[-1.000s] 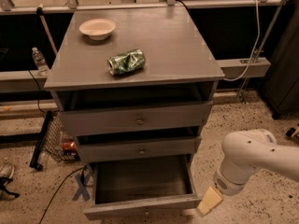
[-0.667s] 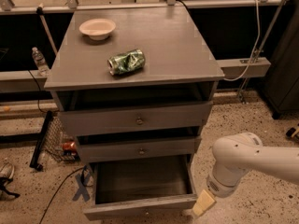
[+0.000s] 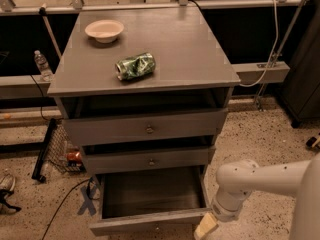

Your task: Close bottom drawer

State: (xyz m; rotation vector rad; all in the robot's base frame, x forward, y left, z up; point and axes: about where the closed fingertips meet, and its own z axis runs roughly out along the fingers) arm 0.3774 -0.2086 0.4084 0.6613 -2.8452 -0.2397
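The bottom drawer [image 3: 150, 223] is the lowest of three grey drawers in the cabinet and stands pulled far out, its shallow box open and bare inside. Its narrow front panel runs along the lower edge of the view; its small knob shows there. My gripper [image 3: 206, 227] hangs at the end of the white arm, low at the right, right by the right end of the drawer's front panel. The middle drawer [image 3: 150, 160] and the top drawer [image 3: 149, 128] stand slightly out, each with a small round knob.
On the cabinet top [image 3: 200, 49] lie a crushed green can [image 3: 135, 66] and a white bowl [image 3: 104, 30]. A wire basket [image 3: 62, 151] and cables lie on the speckled floor at the left. A water bottle [image 3: 42, 65] stands behind on a ledge.
My arm has swung left and down, bringing the gripper from clear of the cabinet to the right end of the bottom drawer's front. The drawer has not visibly moved.
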